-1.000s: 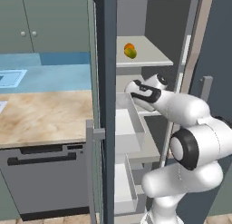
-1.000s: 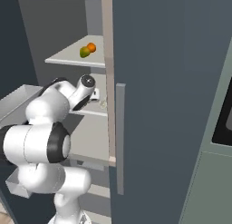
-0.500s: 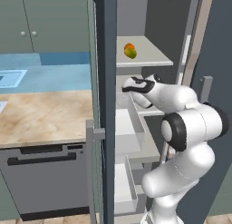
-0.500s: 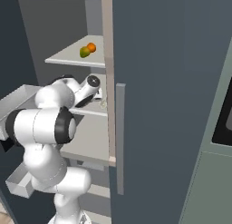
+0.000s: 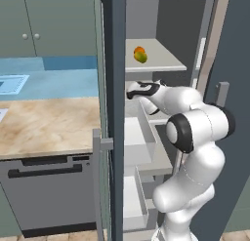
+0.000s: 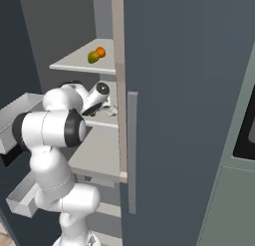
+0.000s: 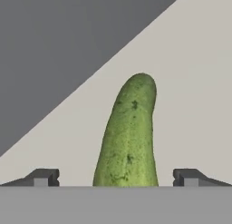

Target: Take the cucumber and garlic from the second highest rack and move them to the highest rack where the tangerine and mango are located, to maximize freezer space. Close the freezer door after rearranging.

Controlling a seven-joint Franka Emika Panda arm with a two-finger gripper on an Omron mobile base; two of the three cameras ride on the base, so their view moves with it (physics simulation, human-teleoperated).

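Left base view: a white robot arm reaches from the lower right into an open freezer. Its gripper (image 5: 131, 94) sits just above the second shelf (image 5: 158, 122), partly hidden by the dark frame edge. On the top shelf (image 5: 171, 65) lies a mango (image 5: 140, 54). The open freezer door (image 5: 234, 113) stands to the left.

Right base view: the arm bends in from the lower left, its hand tucked over the second shelf (image 6: 104, 121). A small pale lump, probably the garlic (image 6: 112, 110), lies just beside the hand. Above, the mango (image 6: 92, 57) and an orange tangerine (image 6: 100, 52) sit touching on the top shelf (image 6: 74, 64). Another door (image 6: 189, 115) covers the right side.

Hand view: the cucumber (image 7: 129, 137) lies on the pale shelf (image 7: 190, 82), pointing away, centred between the two fingertips (image 7: 44, 177). The fingers are spread wide and grip nothing.

To grasp well, the hand should likely ease further forward so the fingers flank the cucumber's thick middle, then close squarely across it to stop it rolling.
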